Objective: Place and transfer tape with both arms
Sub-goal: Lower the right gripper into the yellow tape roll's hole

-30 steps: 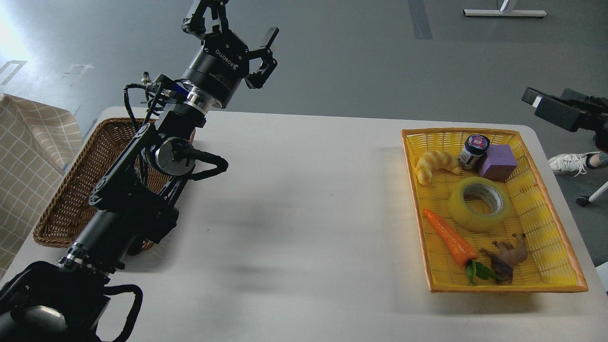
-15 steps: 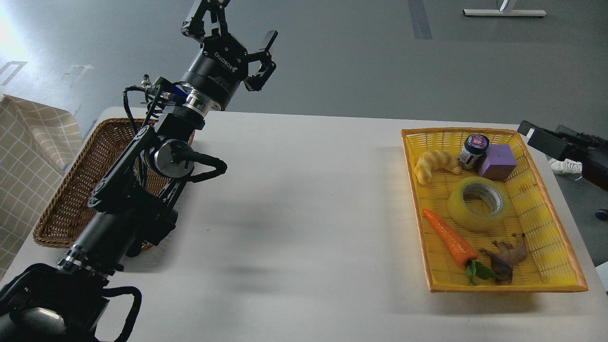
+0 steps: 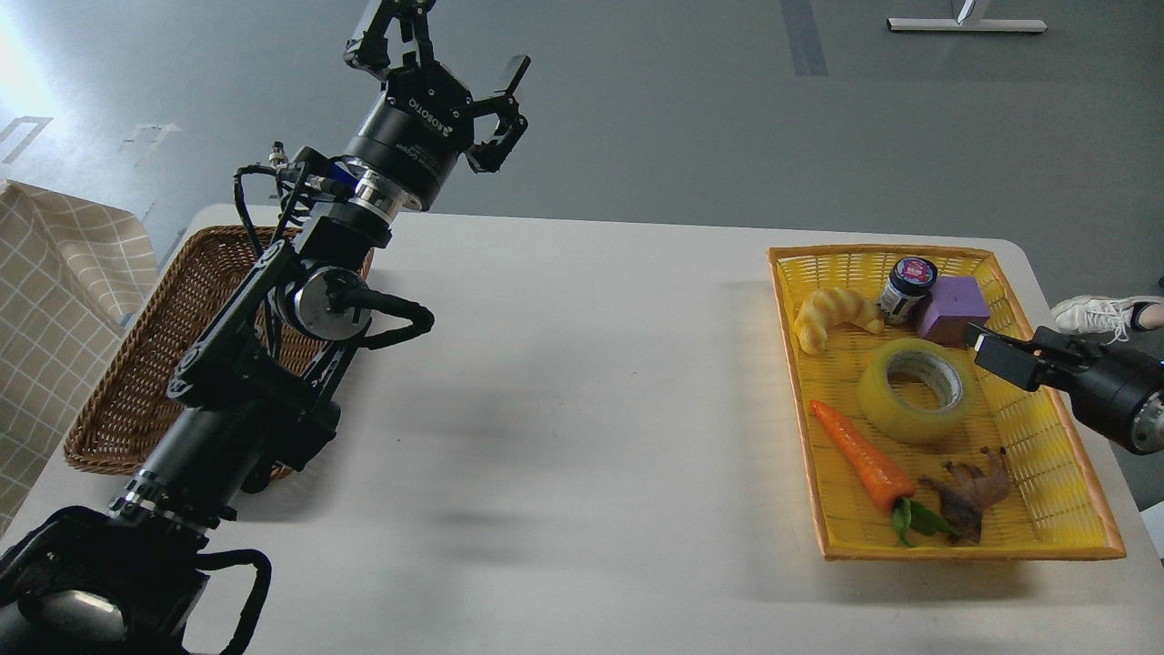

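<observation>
The tape (image 3: 917, 390), a wide translucent yellow roll with a grey-white core, lies flat in the yellow basket (image 3: 1059, 455) at the right of the table. My right gripper (image 3: 1008, 346) comes in from the right edge, low over the basket's right side. Its fingers look spread and empty, and the near fingertip (image 3: 980, 344) is just right of the roll. My left gripper (image 3: 447, 47) is raised high above the table's far left, open and empty, beyond the brown wicker basket (image 3: 136, 364).
The yellow basket also holds a croissant toy (image 3: 832, 314), a small jar (image 3: 908, 287), a purple block (image 3: 952, 309), a toy carrot (image 3: 859, 458) and a brown animal figure (image 3: 968, 496). A checked cloth (image 3: 55, 300) hangs at the left edge.
My right gripper has come down and to the left, from above the table's right edge to just beside the tape. The left arm has barely moved.
</observation>
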### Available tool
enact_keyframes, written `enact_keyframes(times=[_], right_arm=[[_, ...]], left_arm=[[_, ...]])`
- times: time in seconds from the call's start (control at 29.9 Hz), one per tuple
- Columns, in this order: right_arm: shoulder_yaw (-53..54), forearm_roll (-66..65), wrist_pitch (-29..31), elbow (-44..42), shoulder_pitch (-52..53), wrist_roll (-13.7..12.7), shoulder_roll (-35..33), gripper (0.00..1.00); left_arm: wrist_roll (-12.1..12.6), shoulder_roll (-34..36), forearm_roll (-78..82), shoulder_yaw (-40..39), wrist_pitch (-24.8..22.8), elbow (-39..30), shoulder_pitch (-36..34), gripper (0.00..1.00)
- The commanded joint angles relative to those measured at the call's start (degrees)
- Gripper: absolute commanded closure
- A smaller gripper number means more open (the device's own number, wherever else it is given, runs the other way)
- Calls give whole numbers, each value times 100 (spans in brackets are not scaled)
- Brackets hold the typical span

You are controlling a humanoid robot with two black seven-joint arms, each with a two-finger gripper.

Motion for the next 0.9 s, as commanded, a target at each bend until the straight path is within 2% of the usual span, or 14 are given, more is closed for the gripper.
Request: enact_keyframes(times=[0.0,0.07,0.13,0.17,0.87], right_arm=[[-2,-286,8,-75,-2,0,93,4],[-11,-322,-1,-92,-2,0,145,7],[-37,-514,-1,-92,-2,9,181,19],[-72,-559,-1,-101,7,9,207,20],[-169,-682,-27,-883,68,9,664,18]], left_arm=[[9,12,1,-7,3,-21,2,2],[9,38,1,-15,-6,-21,2,2],[9,39,1,-15,3,-21,37,2],[9,38,1,-15,3,-21,37,2],[9,162,-17,-15,-50,-21,81,2]])
